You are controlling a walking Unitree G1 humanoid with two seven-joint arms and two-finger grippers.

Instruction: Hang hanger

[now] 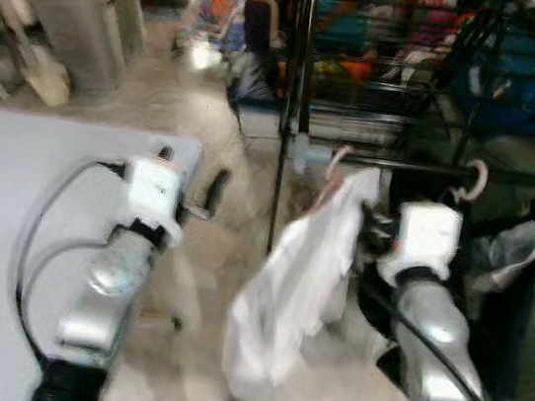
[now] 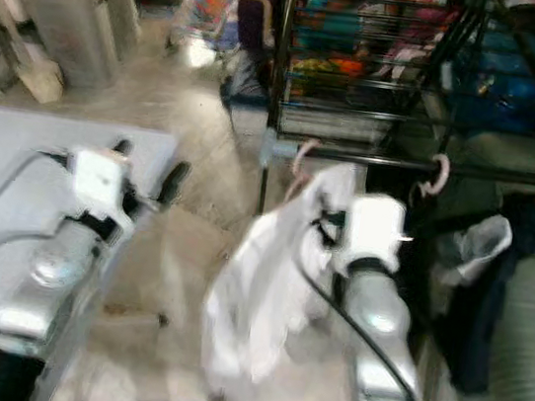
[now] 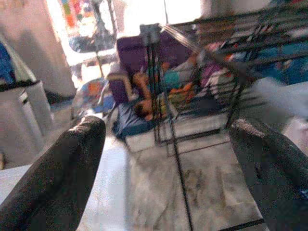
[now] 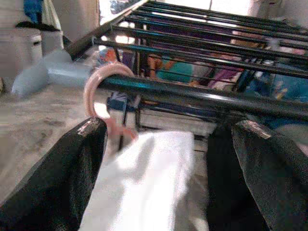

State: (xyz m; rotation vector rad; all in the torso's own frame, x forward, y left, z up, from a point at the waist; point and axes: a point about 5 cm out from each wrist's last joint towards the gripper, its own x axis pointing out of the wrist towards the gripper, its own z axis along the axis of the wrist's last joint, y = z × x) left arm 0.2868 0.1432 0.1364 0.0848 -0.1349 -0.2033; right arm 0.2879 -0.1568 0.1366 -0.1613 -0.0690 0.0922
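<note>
Room: cluttered home floor, pale and mottled, with a black drying rack (image 1: 443, 86) ahead and a grey table (image 1: 5, 224) at the robot's left.
Right fingers: spread wide, one black finger (image 4: 62, 178) on each side of the white garment (image 4: 144, 183), apparently clamping nothing.
Right gripper (image 1: 375, 231): just below the rack's front rail (image 4: 202, 98), beside the garment.
Hanger: pink hook (image 4: 103, 91) looped over the front rail, the garment hanging from it.
Left fingers: wide apart, holding nothing.
Left gripper (image 1: 198, 196): over the table's edge, well apart from the rack.
Risk: the hook looks shallowly seated near the rail's end; a brush of the right fingers on withdrawal could knock it off and drop the garment.
Risk: cloth may catch on a finger.
Hard to tell: the hanger's body is hidden under the cloth; the head views are blurred; whether a finger touches the cloth is unclear.
Other: a second pale hook (image 1: 472, 179) hangs further along the rail.
</note>
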